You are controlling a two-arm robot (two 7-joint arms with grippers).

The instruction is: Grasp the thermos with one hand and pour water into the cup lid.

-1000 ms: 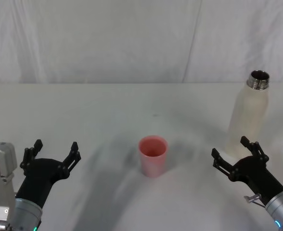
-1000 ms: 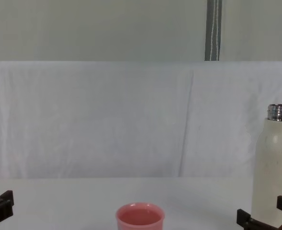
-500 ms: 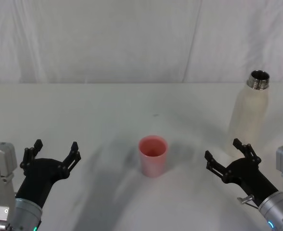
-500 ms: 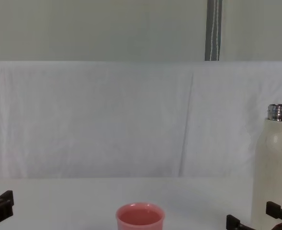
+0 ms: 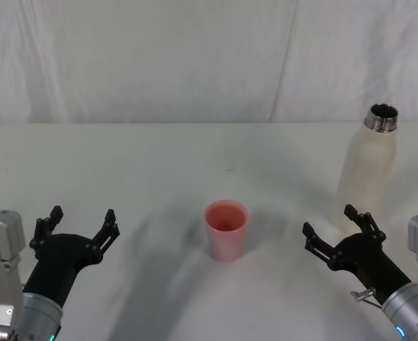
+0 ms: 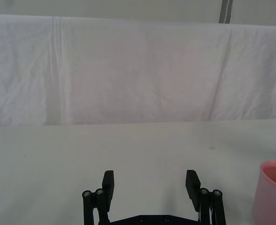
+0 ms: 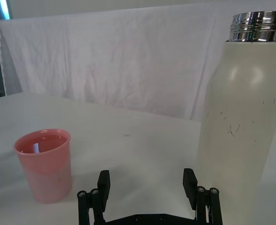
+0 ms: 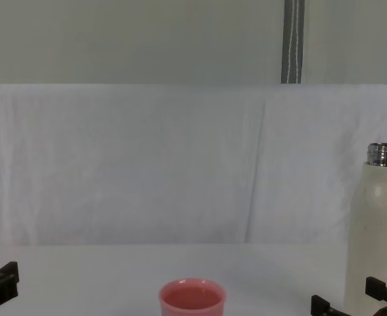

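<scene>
Right gripper, fingers spread, sits short of the thermos near the table's right edge; it should square up, then clamp mid-body. Left gripper idles, fingers spread.

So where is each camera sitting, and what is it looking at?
Head: up high, looking down at the table, cup and bottle; both open grippers, left gripper, right gripper, show.
Chest: low, looking across; cup and bottle from the side.
Left wrist: behind the left gripper, cup at the edge.
Right wrist: behind the right gripper, facing cup and bottle.
Head and right wrist share cup and bottle.
</scene>
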